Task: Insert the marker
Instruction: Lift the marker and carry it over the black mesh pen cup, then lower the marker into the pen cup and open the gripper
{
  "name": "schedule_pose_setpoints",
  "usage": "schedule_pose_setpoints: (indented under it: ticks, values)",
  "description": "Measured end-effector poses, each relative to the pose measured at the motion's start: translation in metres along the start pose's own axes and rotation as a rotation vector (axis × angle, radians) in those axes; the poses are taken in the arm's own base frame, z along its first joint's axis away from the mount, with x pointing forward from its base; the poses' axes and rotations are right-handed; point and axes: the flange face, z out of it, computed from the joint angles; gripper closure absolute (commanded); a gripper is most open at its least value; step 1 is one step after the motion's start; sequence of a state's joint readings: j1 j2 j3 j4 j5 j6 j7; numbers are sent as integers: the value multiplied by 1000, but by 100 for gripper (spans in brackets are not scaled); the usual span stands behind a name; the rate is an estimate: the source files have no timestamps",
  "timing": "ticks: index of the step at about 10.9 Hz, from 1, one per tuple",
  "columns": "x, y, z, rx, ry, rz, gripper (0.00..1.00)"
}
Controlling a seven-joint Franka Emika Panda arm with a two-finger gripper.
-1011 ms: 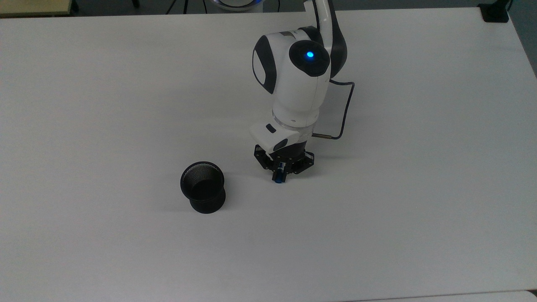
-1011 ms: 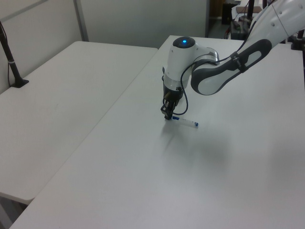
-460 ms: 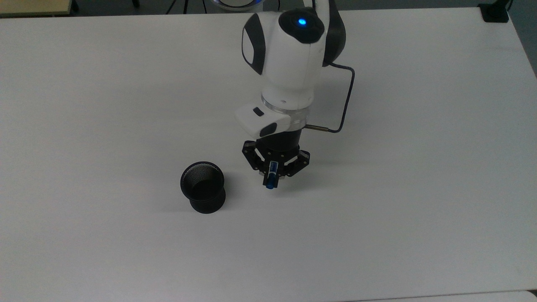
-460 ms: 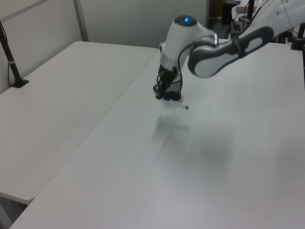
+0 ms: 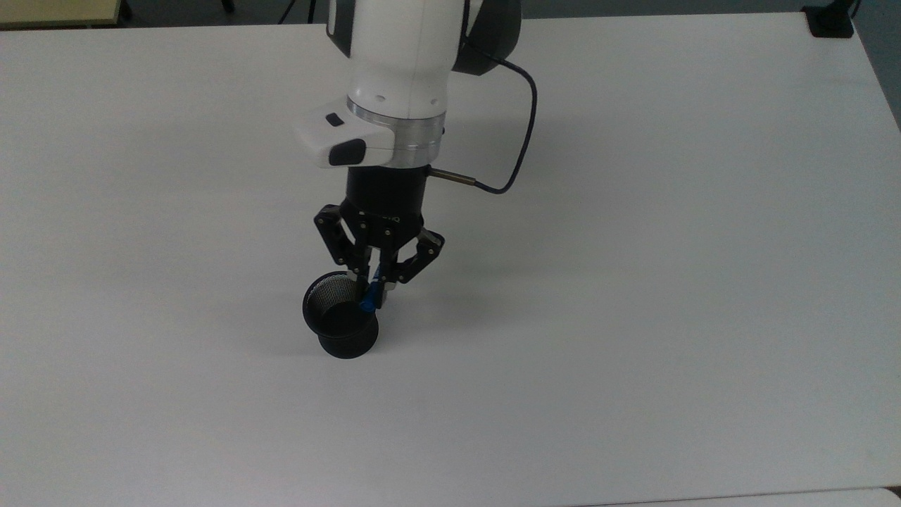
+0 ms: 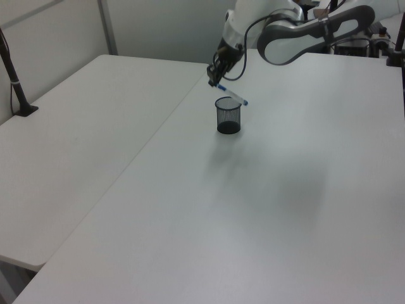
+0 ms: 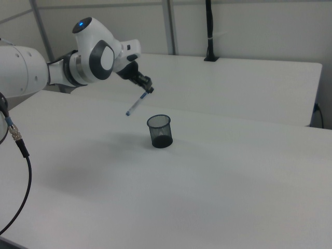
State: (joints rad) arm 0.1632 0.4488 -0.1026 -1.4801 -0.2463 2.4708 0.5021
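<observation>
**Marker lifted off the table and carried to the cup**

Since 1 second ago the arm has risen from the table and swung toward the top view's left, taking the marker [image 6: 229, 95] with it. The gripper [image 5: 374, 283] is closed on the marker's upper end, its 2 fingers pinching the barrel. In the left view the marker hangs tilted in the air, its free blue tip down and to the left view's right, just above the cup's [image 6: 228, 115] rim. In the right view the marker [image 7: 137, 102] slants down to the right view's left, beside and above the cup [image 7: 159, 130], not touching it. Nothing can be seen inside the cup; its interior is dark. From the top, only the marker's blue end [image 5: 368, 298] shows below the fingers, overlapping the cup's [image 5: 341, 315] rim; the arm's upper part is cut off at the top edge.
</observation>
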Motion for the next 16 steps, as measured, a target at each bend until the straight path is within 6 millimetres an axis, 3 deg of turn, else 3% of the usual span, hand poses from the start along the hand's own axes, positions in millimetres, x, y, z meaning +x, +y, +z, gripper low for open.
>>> schedule_pose_setpoints:
  ticks: [3, 5, 10, 16]
  values:
    - [20, 44, 1, -11, 140, 15, 100]
    - [18, 57, 9, -16, 174, -1, 100]
    - [-6, 47, 52, -4, 196, -13, 100]
    - [0, 49, 51, 25, 244, 23, 100]
